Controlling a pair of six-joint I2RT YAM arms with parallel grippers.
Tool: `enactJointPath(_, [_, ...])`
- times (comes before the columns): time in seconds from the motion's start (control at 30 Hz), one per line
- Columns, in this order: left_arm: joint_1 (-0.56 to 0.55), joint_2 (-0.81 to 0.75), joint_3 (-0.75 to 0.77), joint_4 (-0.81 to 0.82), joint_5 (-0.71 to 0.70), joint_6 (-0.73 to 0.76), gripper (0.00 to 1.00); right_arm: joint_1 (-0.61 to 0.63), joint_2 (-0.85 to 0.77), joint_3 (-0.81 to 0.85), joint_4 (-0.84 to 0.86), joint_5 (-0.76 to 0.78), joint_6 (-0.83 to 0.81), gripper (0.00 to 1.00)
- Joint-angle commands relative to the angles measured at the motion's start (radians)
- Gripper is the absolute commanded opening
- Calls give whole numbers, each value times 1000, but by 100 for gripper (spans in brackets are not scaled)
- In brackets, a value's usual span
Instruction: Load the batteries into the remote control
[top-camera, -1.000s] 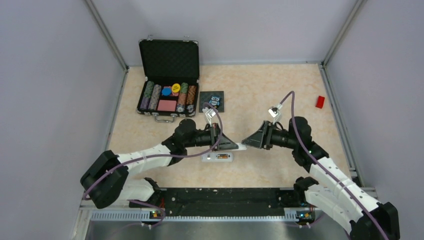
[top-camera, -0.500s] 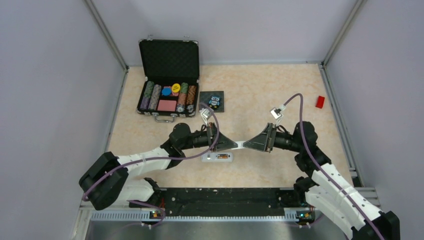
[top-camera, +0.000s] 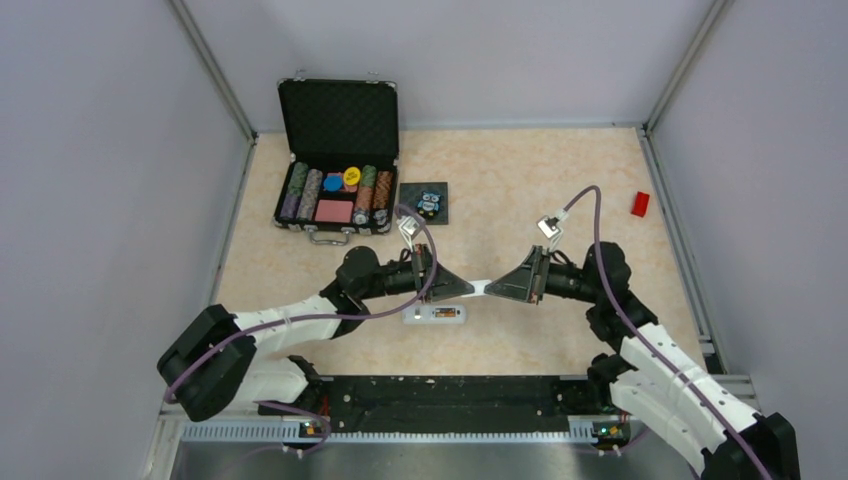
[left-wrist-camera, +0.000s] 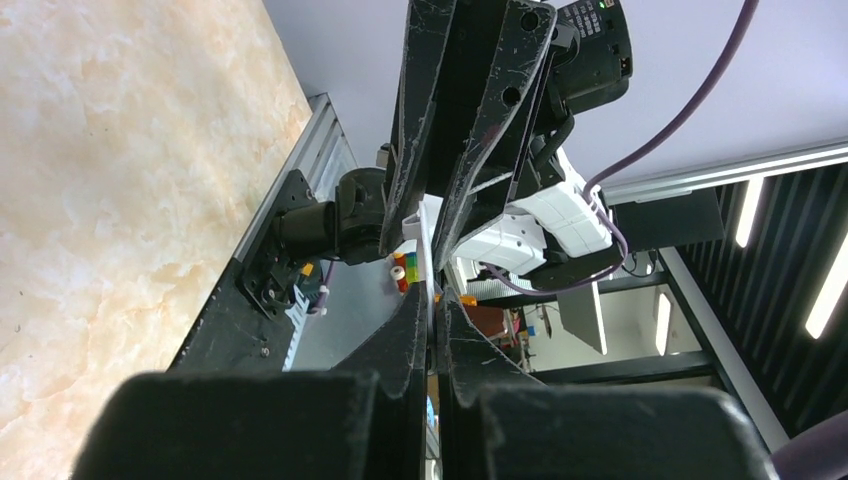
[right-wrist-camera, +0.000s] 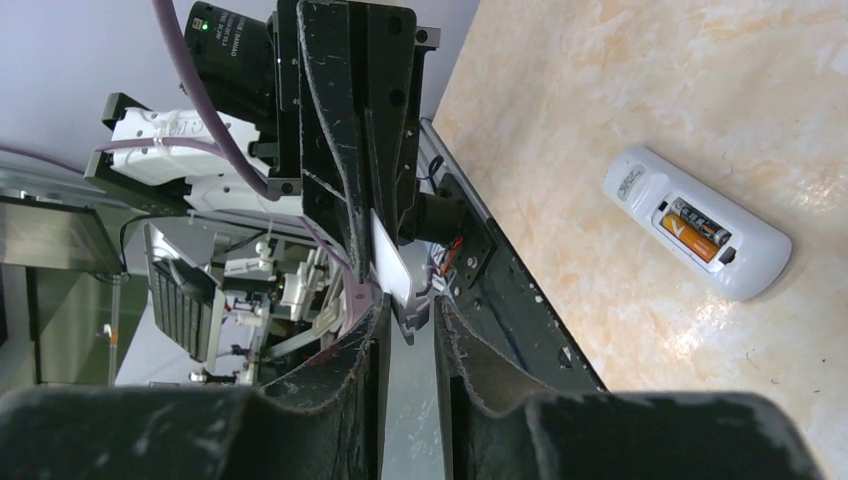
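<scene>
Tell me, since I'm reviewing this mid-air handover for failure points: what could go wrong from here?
1. The thin white cover hangs above the table, pinched at one end by the left gripper, its other end between the fingers of the right gripper. If the left one releases before the right has a firm hold, it may drop.
2. The remote control lies below with its compartment open; a falling cover could knock the batteries.

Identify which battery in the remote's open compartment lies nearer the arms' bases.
The orange battery; the dark battery sits beside it, on the far side.
</scene>
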Motion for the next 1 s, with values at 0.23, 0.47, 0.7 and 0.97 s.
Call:
enactJointPath(0.23, [1,28,-12,107,21,-28,0,-6,12,-20,104,14,-2,22])
enactJointPath(0.47, [2,40,-24,101,6,-21,26,-6,19,-39,107,29,7,0])
enactJointPath(0.7, [51,-80,-75,-195,-147,66,76,-3,8,-76,31,94,-23,0])
enactJointPath(0.97, [89,-371,-93,-724,-455,194,76,129,-19,-202,90,384,-4,0])
